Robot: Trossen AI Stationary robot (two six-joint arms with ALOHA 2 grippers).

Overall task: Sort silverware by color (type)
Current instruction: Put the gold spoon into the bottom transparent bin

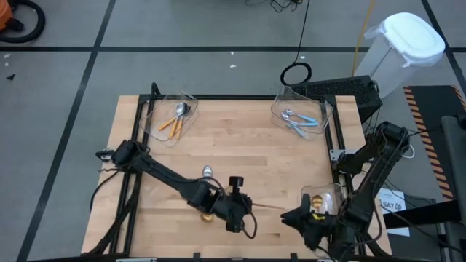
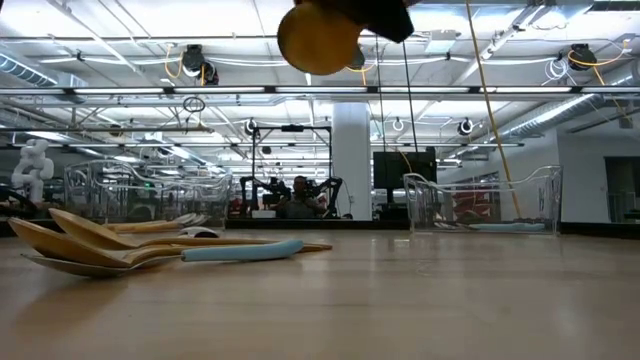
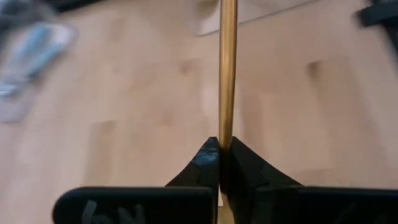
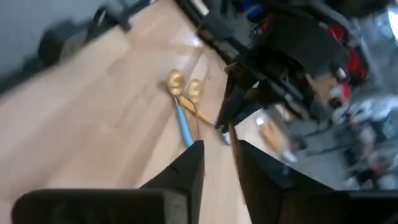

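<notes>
The left gripper [image 3: 221,155] is squeezed tight on a gold spoon [image 3: 227,68] and holds it up over the front of the tabletop [image 1: 255,153]. The right gripper [image 4: 219,155] is close by near the front right corner, its fingers a little apart with nothing between them. A few more spoons [image 2: 150,245] lie together on the wood. Orange-handled spoons [image 1: 175,120] sit in the back left bin [image 1: 156,116]. Blue-handled spoons [image 1: 298,120] sit in the back right bin [image 1: 324,109].
</notes>
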